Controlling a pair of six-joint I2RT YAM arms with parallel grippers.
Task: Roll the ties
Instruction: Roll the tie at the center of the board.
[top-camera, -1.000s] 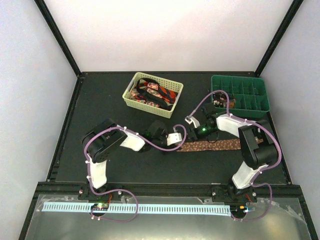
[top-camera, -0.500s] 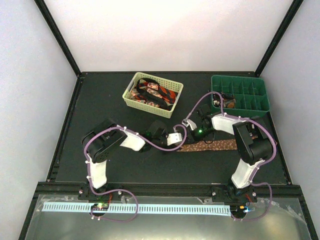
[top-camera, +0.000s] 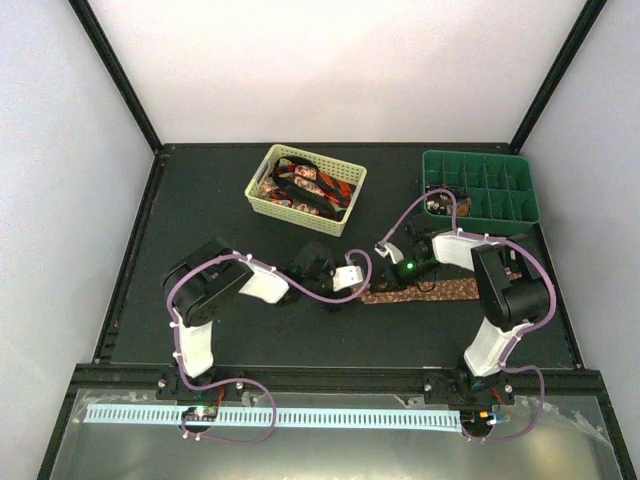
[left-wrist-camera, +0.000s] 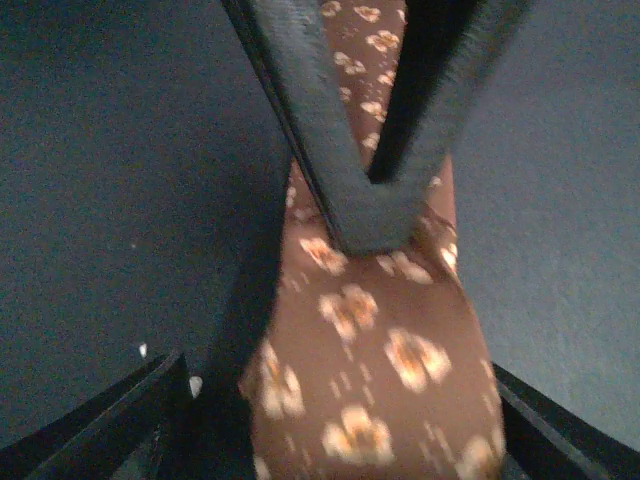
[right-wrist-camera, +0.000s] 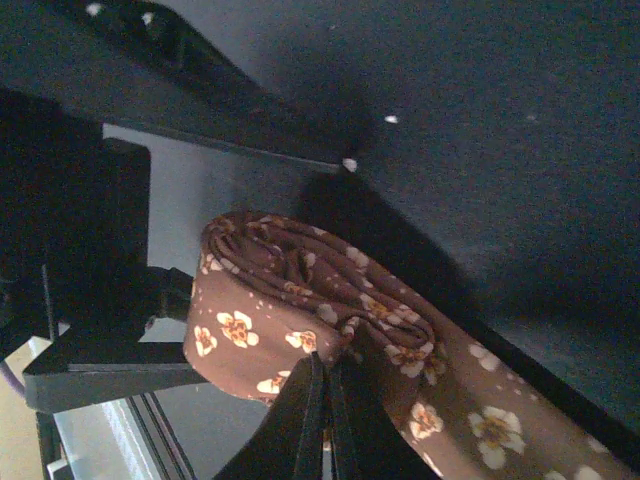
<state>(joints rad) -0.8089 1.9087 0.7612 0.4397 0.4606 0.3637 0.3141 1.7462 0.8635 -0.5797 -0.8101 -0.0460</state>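
A brown tie with small pale flowers (top-camera: 425, 292) lies flat across the mat, its left end rolled up. In the right wrist view the roll (right-wrist-camera: 300, 280) is a thick coil, and my right gripper (right-wrist-camera: 325, 365) is shut on its lower layers. In the top view my right gripper (top-camera: 384, 282) is at the tie's left end. My left gripper (top-camera: 362, 284) meets it from the left. In the left wrist view its jaws (left-wrist-camera: 338, 370) stand wide open on either side of the tie (left-wrist-camera: 360, 330). The right gripper's dark fingers (left-wrist-camera: 330, 150) show behind. Red-and-black ties (top-camera: 310, 185) lie in the basket.
The pale yellow lattice basket (top-camera: 262, 190) stands at the back centre-left. The green divided tray (top-camera: 480, 160) stands at the back right, with a small brownish thing (top-camera: 438, 205) in a near-left compartment. Black frame rails edge the mat.
My right wrist swung a little to the left and then back to the right at the tie's rolled end. The left arm has barely moved.
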